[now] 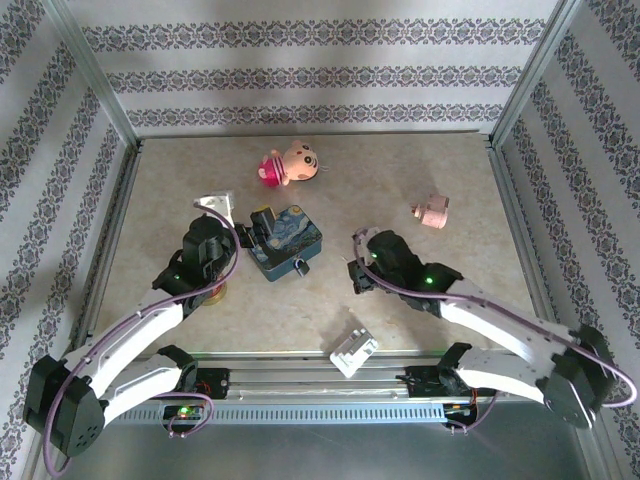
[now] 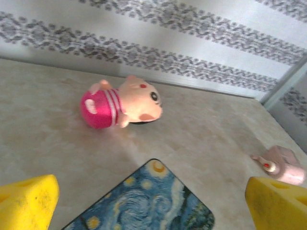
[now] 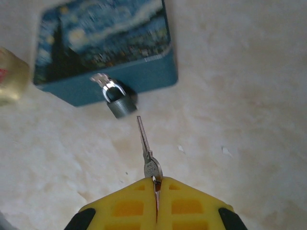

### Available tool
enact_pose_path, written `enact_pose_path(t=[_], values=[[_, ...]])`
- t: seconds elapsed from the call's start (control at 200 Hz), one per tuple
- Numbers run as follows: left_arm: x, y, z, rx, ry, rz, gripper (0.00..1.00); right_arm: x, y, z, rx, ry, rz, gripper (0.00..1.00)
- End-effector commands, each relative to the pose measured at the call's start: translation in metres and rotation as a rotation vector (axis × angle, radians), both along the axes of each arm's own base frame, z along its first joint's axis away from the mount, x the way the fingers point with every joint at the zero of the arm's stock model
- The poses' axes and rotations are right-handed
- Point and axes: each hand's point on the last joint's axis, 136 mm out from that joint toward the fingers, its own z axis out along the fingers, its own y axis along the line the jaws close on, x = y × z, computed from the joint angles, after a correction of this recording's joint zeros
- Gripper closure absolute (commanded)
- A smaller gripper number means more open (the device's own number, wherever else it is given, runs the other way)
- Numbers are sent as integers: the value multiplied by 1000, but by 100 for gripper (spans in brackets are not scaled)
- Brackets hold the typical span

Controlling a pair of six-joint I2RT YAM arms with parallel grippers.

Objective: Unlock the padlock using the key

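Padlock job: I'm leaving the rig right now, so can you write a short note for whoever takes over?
Right gripper: shut on the key by its head, blade pointing at the padlock.
Left gripper: open, holding nothing, hovering above the blue tin.
Padlock: hangs at the tin's front side with its shackle closed. The key tip is still short of the padlock's body, and they do not touch.
Done: the key is in hand and aimed.
Left: find the keyhole, which is not visible here, then insert the key, turn it and free the shackle.
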Motion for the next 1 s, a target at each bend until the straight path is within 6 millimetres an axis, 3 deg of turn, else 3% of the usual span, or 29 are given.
enact_pose_path(t=[0.0,0.115,0.23,0.4,0.485,0.785,0.994], values=[[-7,-25,27,12,-6,-151,1,3,8,32,178,-126,45,100],[-7,-42,25,23,78,-233,1,3,6,57,320,-203,56,100],[-16,-79,29,-59,100,-437,1,2,5,73,387,-258,64,100],[-25,-123,29,-196,165,-677,0,2,9,82,436,-276,78,100],[-28,-136,27,-228,189,-746,7,2,11,82,447,-269,82,100],[-48,-164,41,-278,161,-925,23,3,20,84,495,-247,103,100],[-47,-171,32,-277,186,-937,34,4,24,85,501,-240,120,100]])
